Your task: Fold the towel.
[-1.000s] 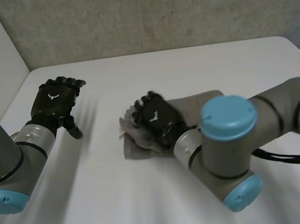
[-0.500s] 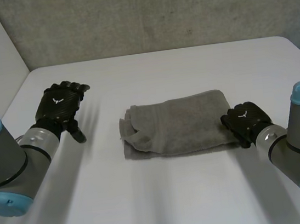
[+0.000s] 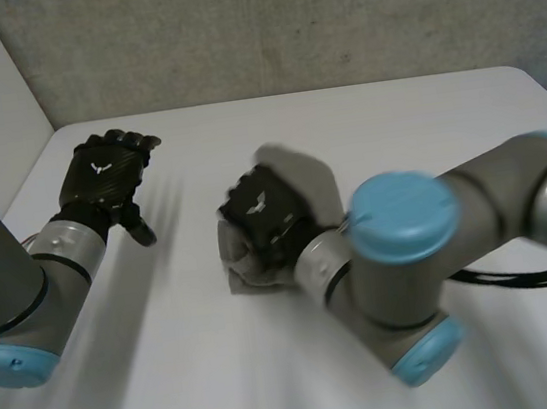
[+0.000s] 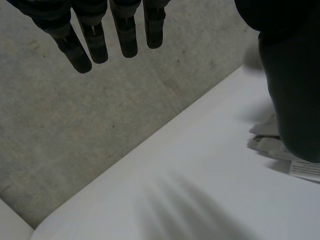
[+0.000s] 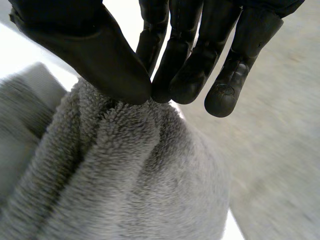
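Pinching bunched grey terry towel between thumb and fingers: right robot hand, frame centre. Left robot hand fingers straight, empty, upper left. Smooth white desk open toward right edge.

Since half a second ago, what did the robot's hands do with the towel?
The right hand swung from the right end of the towel across to its left end, fingers and thumb pinching it. The left hand stayed open, away from the towel.
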Robot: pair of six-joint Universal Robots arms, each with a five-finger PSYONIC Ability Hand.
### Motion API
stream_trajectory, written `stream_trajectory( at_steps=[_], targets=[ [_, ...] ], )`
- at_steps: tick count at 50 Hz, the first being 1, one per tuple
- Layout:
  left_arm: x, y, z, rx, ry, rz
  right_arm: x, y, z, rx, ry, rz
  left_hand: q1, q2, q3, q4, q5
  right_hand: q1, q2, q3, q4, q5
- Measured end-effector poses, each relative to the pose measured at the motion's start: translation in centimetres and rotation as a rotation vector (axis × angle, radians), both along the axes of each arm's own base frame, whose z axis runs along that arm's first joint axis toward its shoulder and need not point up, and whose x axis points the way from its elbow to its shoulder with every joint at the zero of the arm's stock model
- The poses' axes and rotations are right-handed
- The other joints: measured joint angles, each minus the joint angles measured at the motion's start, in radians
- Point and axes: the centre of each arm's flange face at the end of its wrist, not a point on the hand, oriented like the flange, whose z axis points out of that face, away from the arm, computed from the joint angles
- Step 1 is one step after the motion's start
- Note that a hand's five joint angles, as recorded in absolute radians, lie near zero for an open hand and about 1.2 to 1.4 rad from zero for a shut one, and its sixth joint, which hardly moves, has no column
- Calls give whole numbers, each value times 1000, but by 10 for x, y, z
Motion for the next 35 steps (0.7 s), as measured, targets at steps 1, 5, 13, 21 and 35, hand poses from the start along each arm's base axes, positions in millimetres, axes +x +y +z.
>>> stream_trajectory(
  at_steps=[1, 5, 13, 21, 35],
  targets=[
    [0, 0, 1, -2, 1, 3, 3, 3, -4, 3, 7, 13, 0, 0, 0, 0, 0, 0, 0, 0, 0, 0],
    [0, 0, 4, -12, 7, 20, 15, 12, -28, 24, 64, 50, 0, 0, 0, 0, 0, -79, -81, -79, -83, -67],
    [-11, 2, 14, -31, 44, 14, -3, 5, -15, 62, 49, -52, 0, 0, 0, 0, 0, -922, -981, -986, -998, -1026],
    [-34, 10, 27, -25, 155, -44, -49, -15, 36, 287, -254, -164, 0, 0, 0, 0, 4, -1045, -1083, -1092, -1086, -1103],
    [-107, 43, -9, 141, 210, -183, -92, -70, 25, 516, -403, -328, 10, 36, 49, 2, 74, -1048, -1083, -1092, -1086, -1103]
  ],
)
